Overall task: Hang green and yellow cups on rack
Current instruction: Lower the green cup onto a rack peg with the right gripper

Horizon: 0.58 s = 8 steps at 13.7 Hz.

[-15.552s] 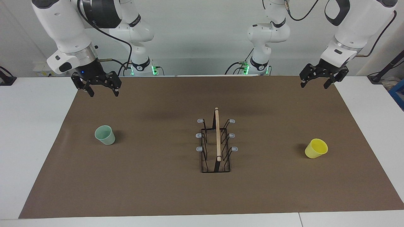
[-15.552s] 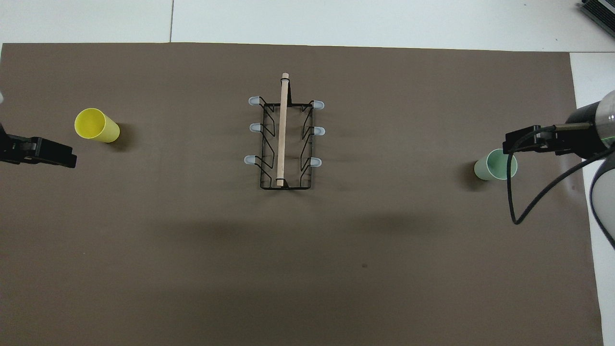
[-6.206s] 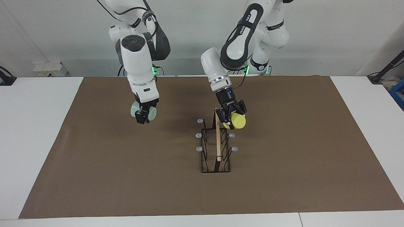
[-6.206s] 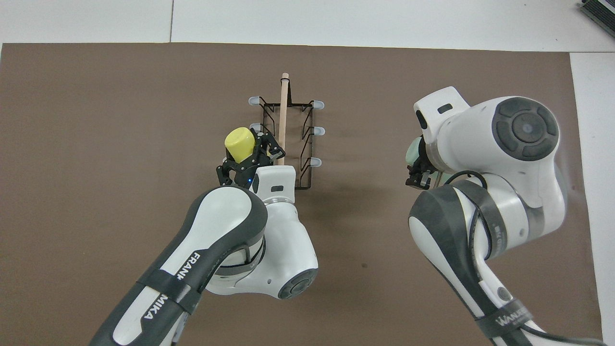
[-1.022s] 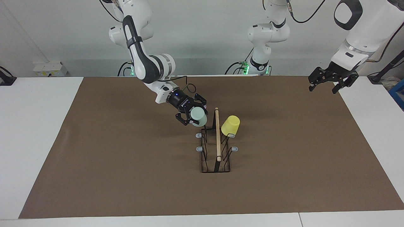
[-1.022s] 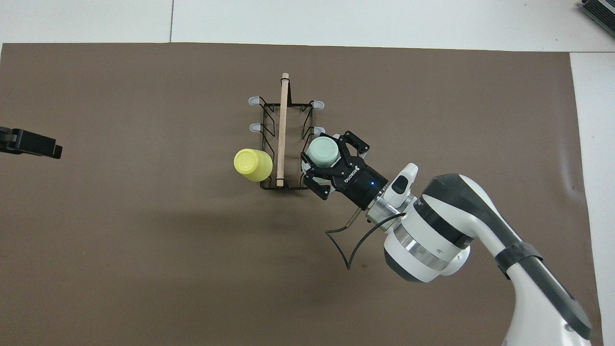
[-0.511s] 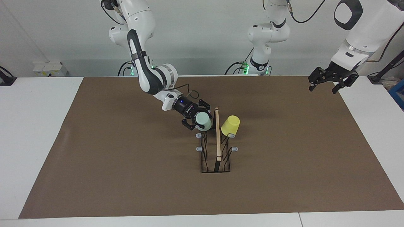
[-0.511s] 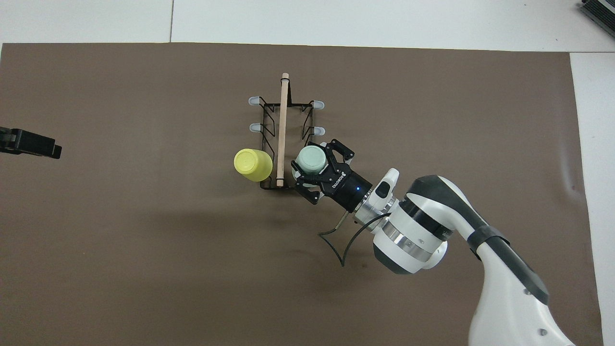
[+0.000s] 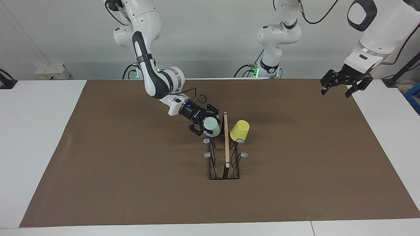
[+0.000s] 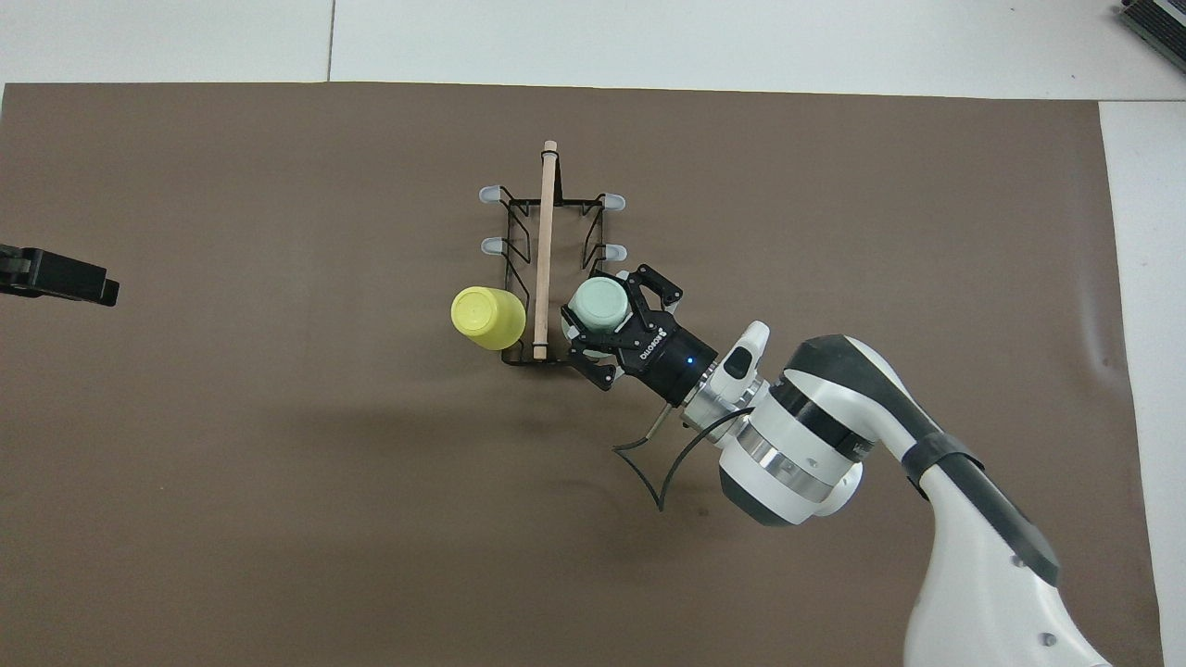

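Note:
The rack (image 9: 226, 141) stands mid-table, its wooden bar pointing away from the robots; it also shows in the overhead view (image 10: 545, 241). The yellow cup (image 9: 239, 130) hangs upside down on the prong nearest the robots on the left arm's side, as the overhead view (image 10: 488, 318) also shows. My right gripper (image 9: 210, 127) is shut on the green cup (image 9: 212, 125), bottom up and tilted, over the matching prong on the right arm's side, which it hides. The overhead view shows that gripper (image 10: 607, 308) and cup (image 10: 598, 302) beside the bar. My left gripper (image 9: 337, 89) waits open and raised at its end of the table.
A brown mat (image 9: 131, 170) covers the table, with white table top at both ends. The rack's other grey-padded prongs (image 9: 206, 141) carry nothing. Only the left gripper's tip (image 10: 60, 278) shows at the overhead view's edge.
My right gripper has moved sideways and well down, and has brought the green cup from the table to the rack, over the prong beside the bar. The yellow cup has gone from the table to the rack, and the left arm is back near its earlier place.

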### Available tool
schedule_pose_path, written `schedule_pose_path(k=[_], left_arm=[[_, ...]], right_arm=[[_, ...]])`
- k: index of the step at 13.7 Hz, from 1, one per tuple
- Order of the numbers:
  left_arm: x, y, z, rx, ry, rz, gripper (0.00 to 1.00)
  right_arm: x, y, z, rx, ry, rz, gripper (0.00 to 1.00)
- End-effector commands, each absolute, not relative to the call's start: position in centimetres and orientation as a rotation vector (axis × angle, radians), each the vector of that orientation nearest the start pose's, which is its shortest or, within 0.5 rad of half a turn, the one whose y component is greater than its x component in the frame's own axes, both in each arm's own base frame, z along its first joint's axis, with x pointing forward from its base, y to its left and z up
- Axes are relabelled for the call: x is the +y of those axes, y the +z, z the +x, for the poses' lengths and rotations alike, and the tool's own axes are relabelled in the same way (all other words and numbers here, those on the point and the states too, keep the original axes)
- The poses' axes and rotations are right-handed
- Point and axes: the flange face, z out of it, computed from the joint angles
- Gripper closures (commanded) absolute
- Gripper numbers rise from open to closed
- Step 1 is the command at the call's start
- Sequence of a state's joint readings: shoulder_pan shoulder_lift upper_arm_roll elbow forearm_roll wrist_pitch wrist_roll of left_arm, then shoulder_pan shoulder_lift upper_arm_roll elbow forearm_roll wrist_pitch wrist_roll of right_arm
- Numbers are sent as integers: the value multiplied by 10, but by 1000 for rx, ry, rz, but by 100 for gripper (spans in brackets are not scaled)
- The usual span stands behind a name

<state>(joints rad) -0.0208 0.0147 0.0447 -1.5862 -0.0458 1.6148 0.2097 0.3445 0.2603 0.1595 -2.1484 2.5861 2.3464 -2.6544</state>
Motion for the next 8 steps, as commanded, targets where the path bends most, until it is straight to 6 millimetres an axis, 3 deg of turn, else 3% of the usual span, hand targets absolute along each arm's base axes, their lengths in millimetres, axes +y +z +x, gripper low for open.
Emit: schedule_pose_path(k=[1, 5, 8], left_arm=[[10, 614, 559, 301, -20, -3177, 0], [10, 614, 559, 298, -20, -3177, 0], [10, 614, 559, 301, -20, -3177, 0]], right_arm=[[288, 299, 507, -608, -1583, -1819, 0], [287, 306, 512, -616, -1580, -1847, 0], [282, 332, 529, -709, -1577, -1923, 0]])
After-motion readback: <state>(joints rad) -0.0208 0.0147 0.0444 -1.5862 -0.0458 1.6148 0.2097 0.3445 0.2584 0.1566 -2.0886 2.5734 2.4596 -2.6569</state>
